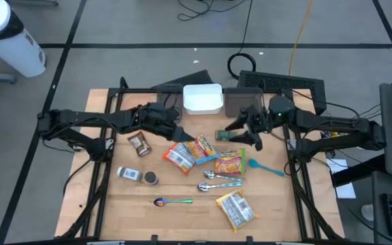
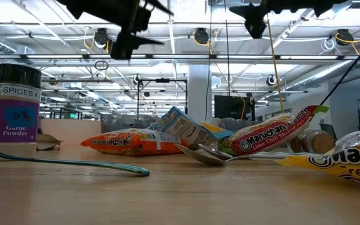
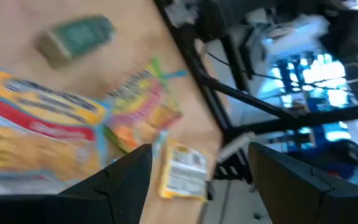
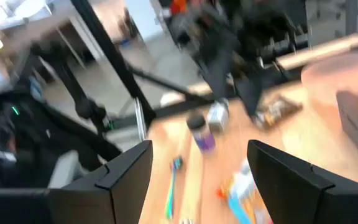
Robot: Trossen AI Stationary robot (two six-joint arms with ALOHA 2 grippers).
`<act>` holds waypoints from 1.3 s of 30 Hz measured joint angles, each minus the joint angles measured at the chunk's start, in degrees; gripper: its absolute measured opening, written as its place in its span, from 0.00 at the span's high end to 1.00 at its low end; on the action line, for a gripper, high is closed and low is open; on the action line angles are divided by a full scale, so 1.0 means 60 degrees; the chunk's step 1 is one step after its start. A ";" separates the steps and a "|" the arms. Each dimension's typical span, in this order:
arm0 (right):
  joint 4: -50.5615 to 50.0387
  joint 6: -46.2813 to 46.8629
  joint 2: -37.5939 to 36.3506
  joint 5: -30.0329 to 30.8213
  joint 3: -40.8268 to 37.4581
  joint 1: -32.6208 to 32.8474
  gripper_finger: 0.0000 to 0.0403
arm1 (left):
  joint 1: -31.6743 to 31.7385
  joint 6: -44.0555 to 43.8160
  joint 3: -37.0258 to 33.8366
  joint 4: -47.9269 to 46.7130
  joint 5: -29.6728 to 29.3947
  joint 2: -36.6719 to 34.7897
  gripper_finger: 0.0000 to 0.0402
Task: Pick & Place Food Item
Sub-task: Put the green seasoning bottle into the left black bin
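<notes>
Wooden bench (image 1: pixel 182 218) under me carries ramen packs, spoons and spice jars. I see my left claw (image 1: pixel 174 131) raised above its rear left part, fingers spread wide, gripping nothing. My right claw (image 1: pixel 249 136) hangs over the rear right, also wide and empty, just beside a green-labelled jar (image 1: pixel 229 136). A white tub (image 1: pixel 203 99) sits at the back between them.
</notes>
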 joint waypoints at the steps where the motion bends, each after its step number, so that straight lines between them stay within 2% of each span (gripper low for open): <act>1: -0.0316 -0.0092 -0.0026 0.0071 0.0000 0.0110 0.37 | -0.0174 -0.0116 0.0000 0.0005 -0.0123 -0.0005 0.32; 6: -0.1502 -0.0919 0.0059 0.0656 -0.0005 0.0865 0.37 | -0.0813 -0.0230 0.0000 -0.0075 -0.1100 0.0007 0.32; 9: -0.1625 -0.1463 0.0180 0.1625 -0.0200 0.1170 0.37 | -0.0982 -0.0065 0.0000 -0.0294 -0.1606 0.0009 0.32; 12: -0.0719 -0.1510 0.0354 0.2628 -0.0431 0.1315 0.37 | -0.1015 0.0123 0.0000 -0.0187 -0.1615 0.0009 0.32; 19: 0.2396 -0.1414 0.0705 0.3981 -0.0820 0.1296 0.37 | -0.1352 0.0703 0.0000 -0.0174 -0.1654 -0.0038 0.33; 22: 0.2456 -0.0958 0.0765 0.4202 -0.0805 0.1238 0.37 | -0.1396 0.1072 0.0000 -0.0188 -0.1666 -0.0034 0.33; 25: 0.1766 -0.0581 0.0783 0.4227 -0.0783 0.1169 0.37 | -0.1312 0.1593 0.0000 -0.0185 -0.1624 -0.0034 0.33; 32: 0.1134 0.0166 0.0783 0.4509 -0.0783 0.0980 0.37 | -0.0570 0.3389 0.0000 -0.0189 -0.1620 -0.0038 0.33; 39: 0.0675 -0.0157 0.0779 0.5023 -0.0776 0.0971 0.37 | 0.0363 0.4800 0.0000 -0.0178 -0.1387 -0.0036 0.33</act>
